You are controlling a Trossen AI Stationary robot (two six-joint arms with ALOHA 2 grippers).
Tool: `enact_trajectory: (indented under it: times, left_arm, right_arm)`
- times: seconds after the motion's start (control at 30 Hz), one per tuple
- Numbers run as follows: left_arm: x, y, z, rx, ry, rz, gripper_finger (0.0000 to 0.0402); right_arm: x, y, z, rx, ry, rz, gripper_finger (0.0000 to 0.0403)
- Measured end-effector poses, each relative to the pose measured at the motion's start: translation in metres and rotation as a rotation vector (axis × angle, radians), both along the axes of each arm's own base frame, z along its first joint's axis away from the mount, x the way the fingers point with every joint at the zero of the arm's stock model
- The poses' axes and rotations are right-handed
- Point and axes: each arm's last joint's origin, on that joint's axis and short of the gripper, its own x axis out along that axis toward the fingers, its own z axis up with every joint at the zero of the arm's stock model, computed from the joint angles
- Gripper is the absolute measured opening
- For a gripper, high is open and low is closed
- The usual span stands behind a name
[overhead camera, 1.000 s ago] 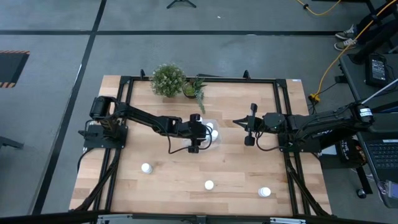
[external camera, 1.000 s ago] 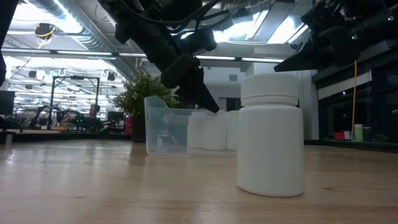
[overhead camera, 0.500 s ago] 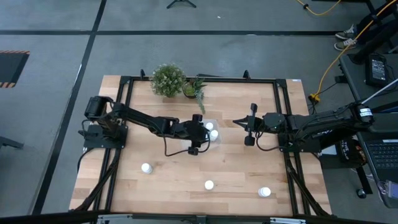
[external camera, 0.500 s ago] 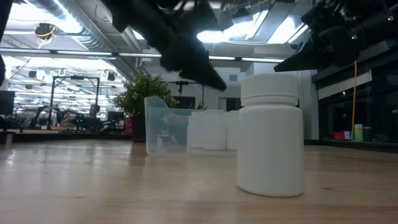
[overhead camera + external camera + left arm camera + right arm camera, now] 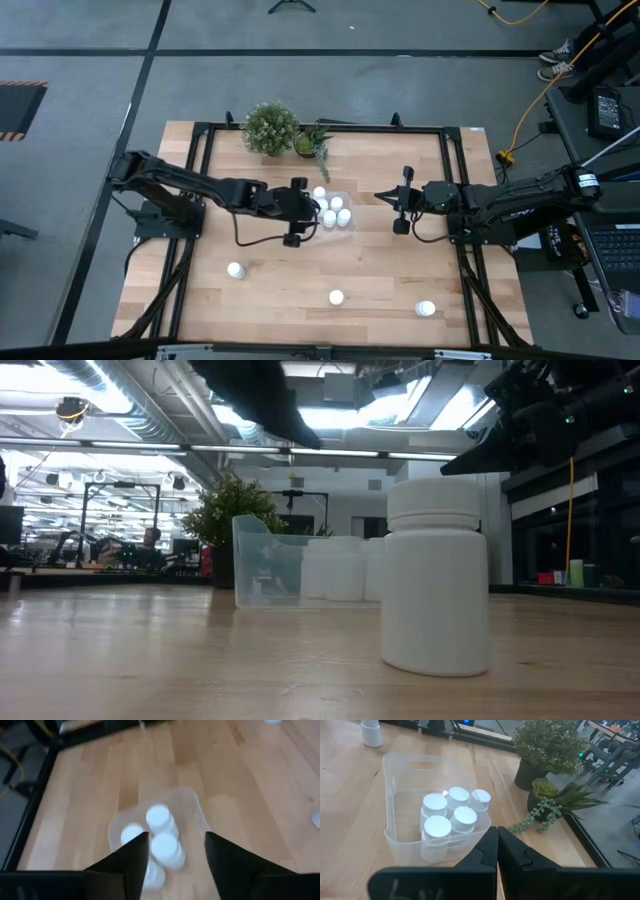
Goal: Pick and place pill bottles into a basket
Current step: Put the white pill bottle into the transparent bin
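the left claw (image 5: 297, 212) hangs released and empty just beside the basket (image 5: 405, 765), which holds four bottles (image 5: 451, 818), with a fifth just outside it. three more bottles (image 5: 336, 297) stand apart on the surface (image 5: 380, 270). the right claw (image 5: 392, 210) waits clenched, empty, near the basket's other side.

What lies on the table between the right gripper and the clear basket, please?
Only bare wood: in the high view, nothing stands between the right gripper and the basket, which holds four pill bottles.
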Motion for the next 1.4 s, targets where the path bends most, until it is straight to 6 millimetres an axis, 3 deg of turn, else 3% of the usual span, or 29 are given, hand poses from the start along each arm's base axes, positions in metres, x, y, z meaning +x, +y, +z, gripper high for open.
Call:
enact_trajectory:
  times: [0.37, 0.67, 0.97, 1.4]
  left_arm:
    - [-0.031, -0.014, 0.018, -0.161, 0.045, 0.071, 0.0185]
    - [-0.041, -0.033, 0.003, -0.202, 0.218, -0.058, 0.0180]
    - [-0.050, -0.065, 0.002, -0.311, 0.271, -0.250, 0.0157]
    - [-0.073, -0.100, -0.003, -0.442, 0.410, -0.197, 0.0141]
  right_arm:
    - [0.000, 0.000, 0.001, -0.022, -0.007, 0.008, 0.0005]
    - [0.002, 0.000, 0.006, -0.020, -0.057, 0.008, 0.0005]
    - [0.002, 0.000, 0.006, 0.020, -0.068, -0.005, 0.0005]
    - [0.002, 0.000, 0.006, 0.079, -0.084, -0.024, 0.0005]
